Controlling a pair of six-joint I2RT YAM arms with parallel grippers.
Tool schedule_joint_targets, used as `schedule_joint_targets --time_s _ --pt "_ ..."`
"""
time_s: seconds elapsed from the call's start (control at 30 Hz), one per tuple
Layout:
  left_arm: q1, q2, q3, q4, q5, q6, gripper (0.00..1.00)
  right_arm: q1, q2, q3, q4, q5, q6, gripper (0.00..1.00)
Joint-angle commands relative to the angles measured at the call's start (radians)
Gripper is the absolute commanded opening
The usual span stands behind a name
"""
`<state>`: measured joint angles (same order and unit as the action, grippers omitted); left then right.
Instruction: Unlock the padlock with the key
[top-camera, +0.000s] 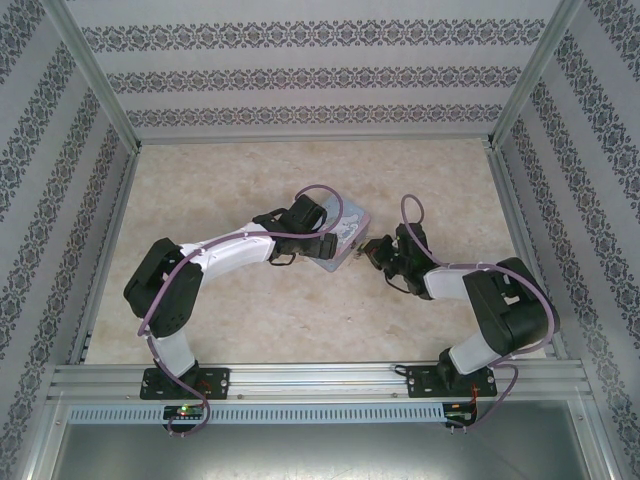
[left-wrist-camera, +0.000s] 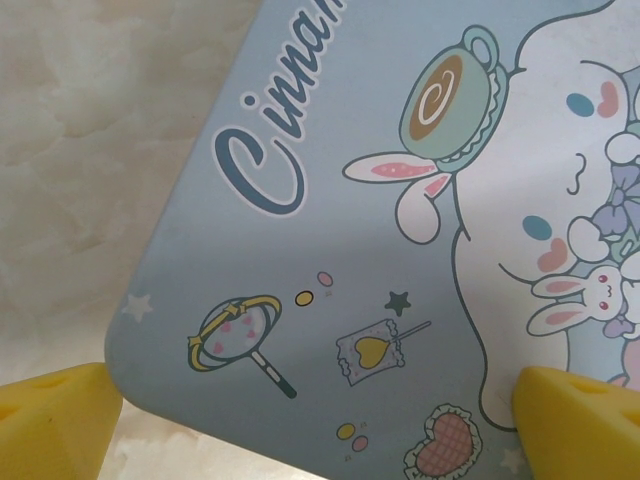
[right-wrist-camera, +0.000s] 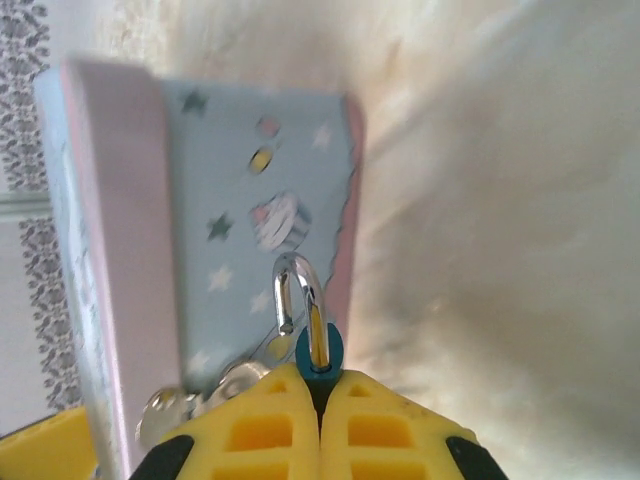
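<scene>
**Item: padlock (right-wrist-camera: 319, 348), one.** Its blue-teal body is pinched between the pressed-together tips of your right hand (right-wrist-camera: 320, 388). The shackle (right-wrist-camera: 290, 285) sticks straight out ahead. The long axis therefore runs along the hand's own line and points at the tin (right-wrist-camera: 240, 150) just beyond. Whether the shackle touches the tin cannot be told.

**Item: key, count uncertain.** You have a silvery cluster (right-wrist-camera: 165, 412) just left of the padlock, low against the tin's side (likely ring and key, too blurred to separate).

**Item: tin, one.** It lies flat on the bench (right-wrist-camera: 500, 200).

**Item: hands, two.** The left hand (left-wrist-camera: 320, 430) is spread, its fingertips (left-wrist-camera: 60, 420) either side of the tin's lid corner, gripping nothing.

**Judgement:** the right hand is already on the padlock and nearer the cluster, while the free left hand stays still over the tin.
</scene>
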<state>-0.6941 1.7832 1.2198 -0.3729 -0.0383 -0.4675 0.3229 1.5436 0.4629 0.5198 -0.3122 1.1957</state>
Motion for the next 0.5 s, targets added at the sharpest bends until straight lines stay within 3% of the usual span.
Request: schedule_joint_targets --time_s 0.0,0.47 --pt "-0.01 0.06 -0.049 -0.19 -0.029 0.024 1.0 -0.023 -0.001 -0.004 -0.023 -0.017 -0.054 0.0" --pt "-0.007 -0.03 -0.001 -0.207 0.002 0.025 1.0 -0.135 -0.227 -0.228 -0.07 -0.073 -0.071 0.0"
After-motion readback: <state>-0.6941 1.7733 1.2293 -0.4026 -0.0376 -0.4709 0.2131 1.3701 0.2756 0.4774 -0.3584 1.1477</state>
